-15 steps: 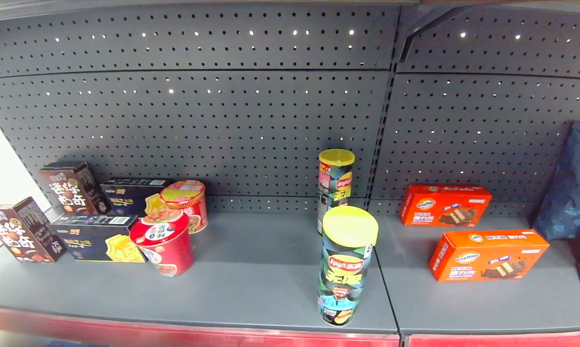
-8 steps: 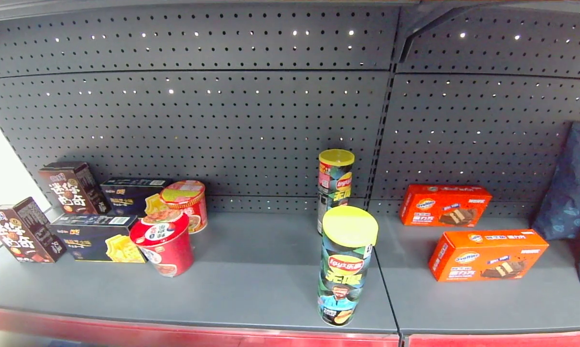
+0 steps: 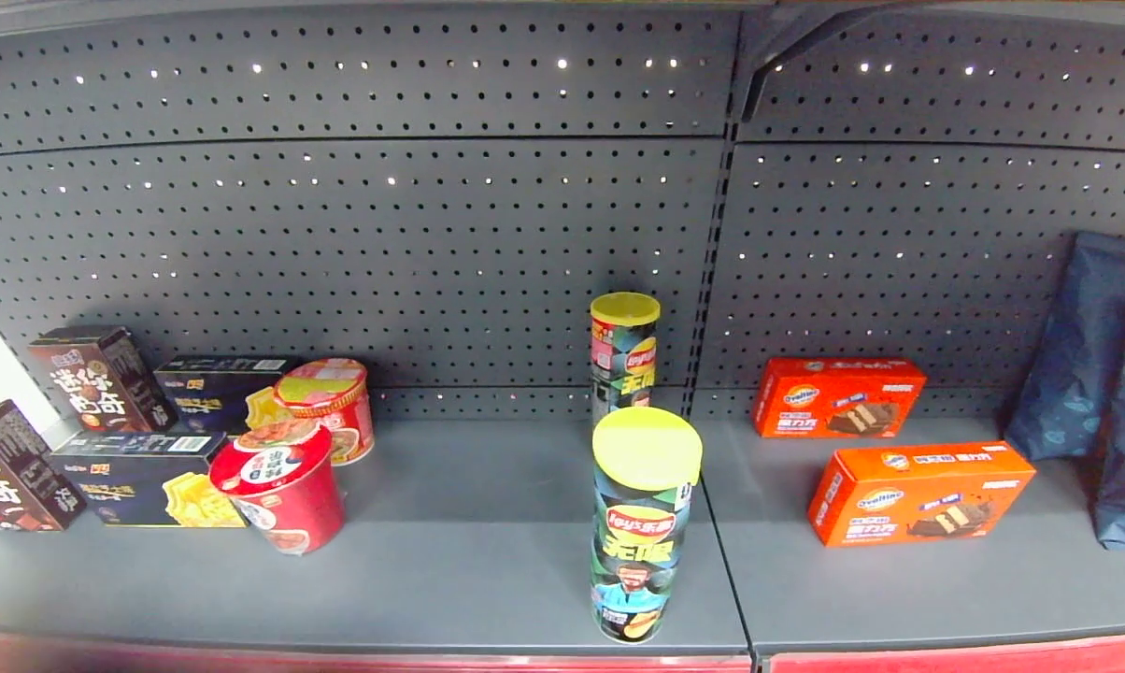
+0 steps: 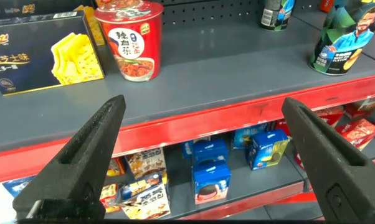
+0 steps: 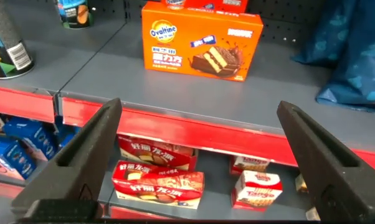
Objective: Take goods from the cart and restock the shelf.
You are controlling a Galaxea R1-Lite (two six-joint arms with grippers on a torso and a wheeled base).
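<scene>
Left tool (image 4: pixel 202 109): the jaws are standing spread wide and are gripping nothing. The tool is hanging in front of the red lip of the shelf (image 3: pixel 488 570), facing the front noodle cup (image 4: pixel 130 37).

Goods are sitting on the shelf as follows:

- **Far left:** two brown boxes (image 3: pixel 11 467) are standing upright, and two navy boxes (image 3: pixel 147 465) are lying flat just beside them.
- **Next along:** the front noodle cup is standing beside the navy boxes, and the rear noodle cup (image 3: pixel 329 407) is standing behind it.
- **Near the middle:** the front crisp tube (image 3: pixel 642 523) is standing upright near the lip, and the rear crisp tube (image 3: pixel 624 355) is standing close to the back panel.
- **To the right:** two orange boxes (image 3: pixel 918 491) are lying flat, well apart from the tubes.
- **Far right:** dark blue bags (image 3: pixel 1086 346) are leaning against the back panel.

Handling, as a judgement:

| Goods | Likely behaviour | Where to take hold |
|---|---|---|
| Boxes | Light, stiff card | Across the two narrow faces |
| Noodle cups | Light, thin-walled, tapered | Around the body below the rim, with low force |
| Crisp tubes | Rigid, smooth, tall, prone to tipping | At mid-height across the diameter |
| Bags | Soft, with crushable contents | Pinched at the top seam |

Right tool (image 5: pixel 199 107): the jaws are standing spread and are holding nothing. The tool is hanging in front of the shelf lip, facing the nearer orange box.
</scene>
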